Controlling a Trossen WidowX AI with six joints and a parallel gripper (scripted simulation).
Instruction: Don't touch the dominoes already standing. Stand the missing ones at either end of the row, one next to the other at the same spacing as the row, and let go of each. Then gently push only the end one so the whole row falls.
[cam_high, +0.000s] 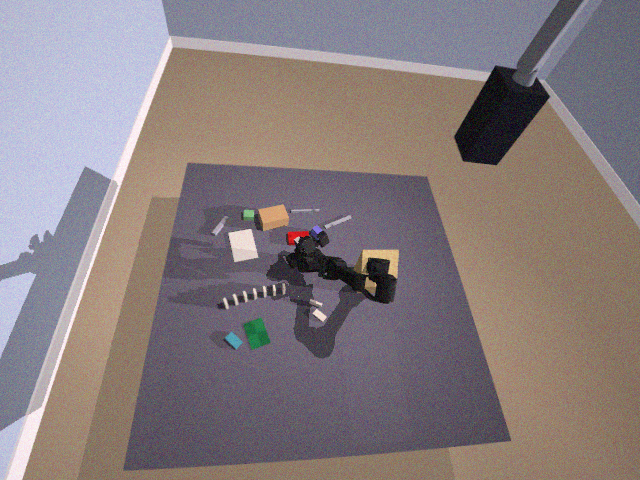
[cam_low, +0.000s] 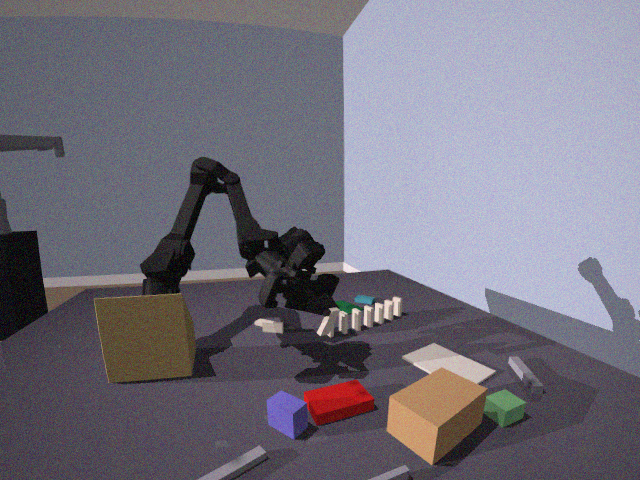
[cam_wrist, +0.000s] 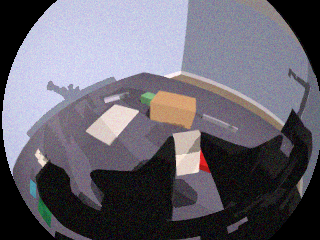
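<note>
1. End effector (cam_high: 298, 242) (cam_low: 330, 311) (cam_wrist: 186, 138), one: clamped on a pale domino (cam_high: 297, 239) (cam_low: 324, 326) (cam_wrist: 187, 152), raised over the desk (cam_high: 361, 392) (cam_low: 51, 413) (cam_wrist: 150, 85) and tilted in the exterior view.
2. Domino row (cam_high: 254, 293) (cam_low: 367, 316) (cam_wrist: 41, 157), seven pieces, upright in a slightly curved line; apart from the held piece in the top view, though the two overlap in the exterior view.
3. Loose dominoes (cam_high: 319, 315) (cam_low: 271, 325), two, lying near one another, off the arm-side end of the row.
4. Red block (cam_high: 292, 237) (cam_low: 338, 403) (cam_wrist: 204, 162), flat, just beside a violet cube (cam_high: 316, 231) (cam_low: 286, 414).
5. Orange box (cam_high: 273, 217) (cam_low: 436, 413) (cam_wrist: 173, 109), between the red block and a small green block (cam_high: 248, 214) (cam_low: 505, 408) (cam_wrist: 148, 98).
6. White panel (cam_high: 242, 245) (cam_low: 448, 362) (cam_wrist: 112, 124), flat, near the orange box.
7. Dark green sheet (cam_high: 256, 333) (cam_low: 346, 307) (cam_wrist: 45, 212), flat, beside a teal block (cam_high: 233, 340) (cam_low: 364, 299) (cam_wrist: 33, 188).
8. Condition note: view dim and grainy; the held domino appears clear of the desk.
</note>
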